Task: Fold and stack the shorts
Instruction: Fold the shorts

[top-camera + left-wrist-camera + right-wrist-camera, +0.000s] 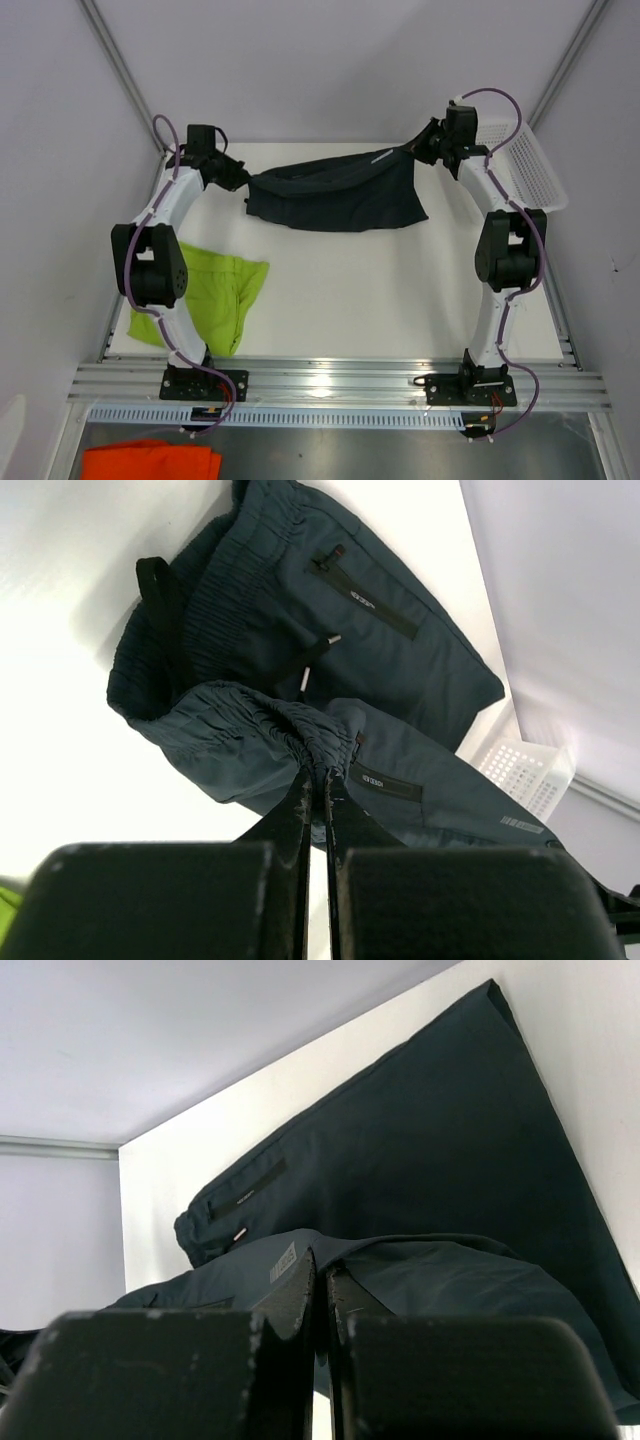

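Note:
The dark navy shorts (335,195) hang stretched between both grippers at the back of the table, their lower part resting on the surface. My left gripper (243,180) is shut on the elastic waistband (300,725) at the left end. My right gripper (418,150) is shut on a leg hem (330,1255) at the right end. In the wrist views the fabric is pinched between each pair of fingertips, with the rest of the shorts (330,610) (420,1160) lying below. The lime green shorts (222,290) lie crumpled at the front left, partly behind the left arm.
A white mesh basket (530,165) stands at the back right edge, behind the right arm. An orange cloth (150,462) lies below the table's front rail. White walls close in the table on both sides and the back.

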Available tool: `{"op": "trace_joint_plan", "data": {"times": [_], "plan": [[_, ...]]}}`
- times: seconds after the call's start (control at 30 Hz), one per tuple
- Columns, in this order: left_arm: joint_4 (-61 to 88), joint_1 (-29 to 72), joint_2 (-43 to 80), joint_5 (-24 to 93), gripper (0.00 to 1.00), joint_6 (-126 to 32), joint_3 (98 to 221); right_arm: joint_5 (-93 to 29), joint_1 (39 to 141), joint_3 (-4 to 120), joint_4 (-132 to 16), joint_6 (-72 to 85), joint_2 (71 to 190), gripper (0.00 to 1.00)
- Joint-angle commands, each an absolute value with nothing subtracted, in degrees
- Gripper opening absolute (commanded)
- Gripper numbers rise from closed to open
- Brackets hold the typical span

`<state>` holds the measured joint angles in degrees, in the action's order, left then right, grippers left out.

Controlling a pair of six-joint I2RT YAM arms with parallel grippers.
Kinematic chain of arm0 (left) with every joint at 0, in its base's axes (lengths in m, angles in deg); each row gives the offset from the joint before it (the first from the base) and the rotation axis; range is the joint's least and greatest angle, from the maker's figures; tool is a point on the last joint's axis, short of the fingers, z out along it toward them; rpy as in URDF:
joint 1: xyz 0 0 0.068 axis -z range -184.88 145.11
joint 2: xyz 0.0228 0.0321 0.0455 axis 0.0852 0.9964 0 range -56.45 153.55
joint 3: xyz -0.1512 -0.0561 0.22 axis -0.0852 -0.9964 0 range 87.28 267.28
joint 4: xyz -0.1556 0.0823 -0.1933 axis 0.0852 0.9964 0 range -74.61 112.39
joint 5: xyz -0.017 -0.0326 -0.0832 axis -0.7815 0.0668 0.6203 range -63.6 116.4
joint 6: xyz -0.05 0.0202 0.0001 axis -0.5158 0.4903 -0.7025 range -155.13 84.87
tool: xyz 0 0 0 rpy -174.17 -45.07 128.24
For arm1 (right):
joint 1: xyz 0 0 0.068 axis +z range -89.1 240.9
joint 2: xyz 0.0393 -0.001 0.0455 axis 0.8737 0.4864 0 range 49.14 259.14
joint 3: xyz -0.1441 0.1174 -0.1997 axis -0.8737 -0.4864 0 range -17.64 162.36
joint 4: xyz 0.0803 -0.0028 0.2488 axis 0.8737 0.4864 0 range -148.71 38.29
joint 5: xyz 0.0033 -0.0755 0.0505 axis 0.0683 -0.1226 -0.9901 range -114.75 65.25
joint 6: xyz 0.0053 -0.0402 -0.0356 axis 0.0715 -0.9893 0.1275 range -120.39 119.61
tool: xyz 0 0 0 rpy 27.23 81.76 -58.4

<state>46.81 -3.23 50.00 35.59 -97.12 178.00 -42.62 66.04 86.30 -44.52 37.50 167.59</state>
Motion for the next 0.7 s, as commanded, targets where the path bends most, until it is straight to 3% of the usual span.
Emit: {"op": "trace_joint_plan", "data": {"times": [0.0,0.27,0.67], "plan": [[46.9,-4.2,49.6,35.5,0.0,-98.8,181.0,-42.9,65.9,89.7,-47.5,37.5,166.3,0.0],[45.7,-4.3,42.6,36.2,0.0,-98.2,174.2,-42.2,66.3,78.9,-48.3,37.0,154.7,0.0],[44.3,-0.4,24.1,34.3,0.0,-97.9,153.0,-38.0,66.1,49.5,-45.4,36.1,123.1,0.0]]}}
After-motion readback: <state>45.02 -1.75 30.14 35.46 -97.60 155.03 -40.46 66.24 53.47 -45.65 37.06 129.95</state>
